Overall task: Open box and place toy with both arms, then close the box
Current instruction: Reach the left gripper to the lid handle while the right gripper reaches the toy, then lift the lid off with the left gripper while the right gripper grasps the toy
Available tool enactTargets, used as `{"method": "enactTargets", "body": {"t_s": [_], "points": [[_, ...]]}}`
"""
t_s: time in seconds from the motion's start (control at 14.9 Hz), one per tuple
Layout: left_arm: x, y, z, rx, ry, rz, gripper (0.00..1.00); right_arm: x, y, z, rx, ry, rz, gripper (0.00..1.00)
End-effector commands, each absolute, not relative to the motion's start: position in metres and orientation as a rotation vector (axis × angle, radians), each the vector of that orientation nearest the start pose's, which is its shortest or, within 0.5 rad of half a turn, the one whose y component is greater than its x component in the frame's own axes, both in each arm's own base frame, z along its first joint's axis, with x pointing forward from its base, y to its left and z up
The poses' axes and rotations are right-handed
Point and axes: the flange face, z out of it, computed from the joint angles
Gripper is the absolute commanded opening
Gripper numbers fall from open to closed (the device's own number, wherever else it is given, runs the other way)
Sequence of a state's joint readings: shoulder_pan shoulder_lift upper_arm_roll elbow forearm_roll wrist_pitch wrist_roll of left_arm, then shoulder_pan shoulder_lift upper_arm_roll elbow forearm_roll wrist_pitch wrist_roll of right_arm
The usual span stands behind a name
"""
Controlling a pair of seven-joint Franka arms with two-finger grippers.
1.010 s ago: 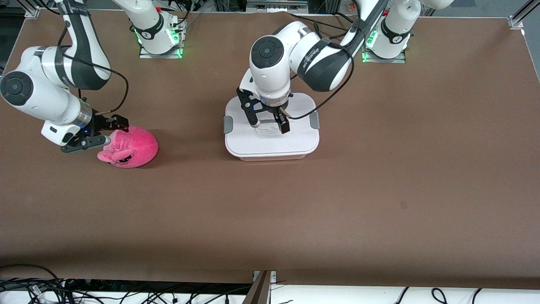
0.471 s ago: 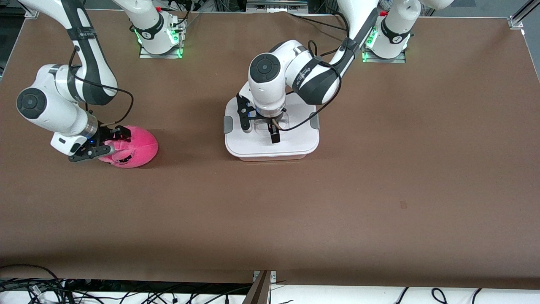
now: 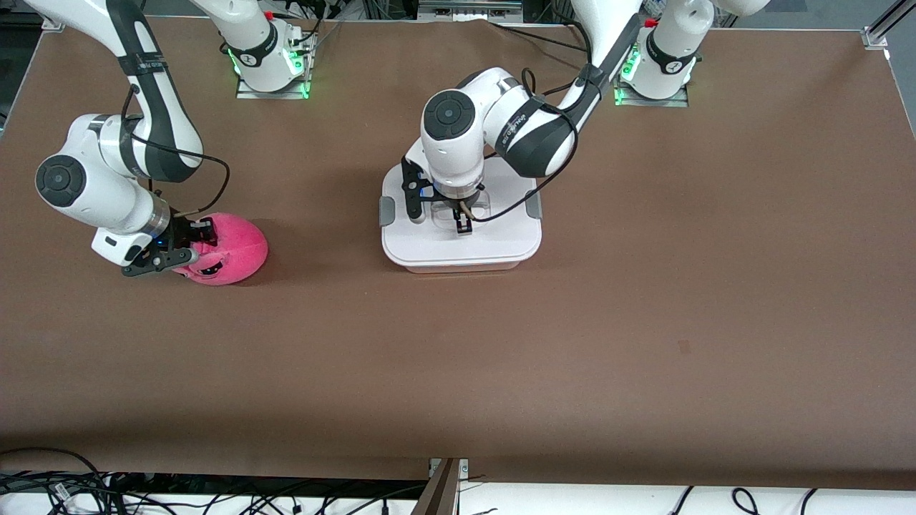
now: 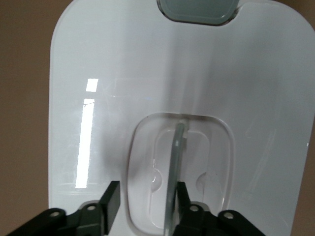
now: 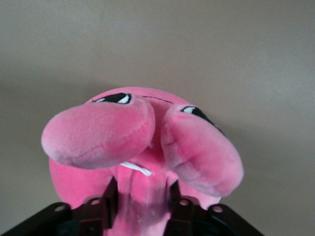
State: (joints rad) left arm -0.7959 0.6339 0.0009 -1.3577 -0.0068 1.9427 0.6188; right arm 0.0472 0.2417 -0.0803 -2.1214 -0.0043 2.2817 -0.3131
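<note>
At centre frame in the front view, a rounded-rectangular box point(image 3: 461, 221) sits closed on the brown table point(image 3: 644, 286), its glossy white lid point(image 3: 501, 236) running its longer axis between the two grey side clips point(image 3: 387, 211), which face the two ends of the table. The left gripper point(image 3: 438, 213) is down on the lid; in the left wrist view its black fingers point(image 4: 112, 200) stand apart, narrowly straddling the thin, clear plastic handle point(image 4: 175, 182) that rises on edge from the smooth recessed well at the lid's centre, one finger close against it and not yet pinching it. At the left of the frame, toward the right arm's end of the table, the round hot-pink plush toy point(image 3: 232, 248) rests on the table, its dark-eyed face turned toward the front camera and the lower left. The right gripper point(image 3: 179, 243) is pressed into its soft fabric; the right wrist view shows the fingers point(image 5: 109, 195) closing on a fold of plush below two paler, rounded flaps point(image 5: 101, 130).
</note>
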Motion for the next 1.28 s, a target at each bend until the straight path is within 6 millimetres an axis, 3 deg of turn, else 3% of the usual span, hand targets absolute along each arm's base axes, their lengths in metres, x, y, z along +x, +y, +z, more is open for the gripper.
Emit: {"method": "enactTargets", "body": {"t_s": [0.0,0.34,0.54,0.74,0.81,1.08,1.21], "points": [[0.500,-0.509,0.368,-2.350,2.065,0.076,0.00,0.559,-0.019,0.296,-3.102,-0.458,0.177,0.00],[0.494,-0.507,0.388,-2.373,2.052,0.091,0.00,0.564,-0.017,0.317,-3.105,-0.467,0.144,0.00],[0.492,-0.506,0.398,-2.380,2.047,0.087,0.00,0.581,-0.004,0.356,-3.098,-0.494,0.163,0.00],[0.491,-0.496,0.424,-2.385,2.042,0.111,0.00,0.594,0.019,0.397,-3.082,-0.544,0.205,0.00],[0.497,-0.486,0.431,-2.395,2.031,0.114,0.00,0.596,0.029,0.406,-3.080,-0.563,0.205,0.00],[0.541,-0.417,0.458,-2.578,1.938,0.145,0.00,0.602,0.075,0.453,-3.070,-0.640,0.206,0.00],[0.571,-0.359,0.469,-2.611,1.910,0.190,0.00,0.600,0.103,0.468,-3.071,-0.666,0.208,0.00]]}}
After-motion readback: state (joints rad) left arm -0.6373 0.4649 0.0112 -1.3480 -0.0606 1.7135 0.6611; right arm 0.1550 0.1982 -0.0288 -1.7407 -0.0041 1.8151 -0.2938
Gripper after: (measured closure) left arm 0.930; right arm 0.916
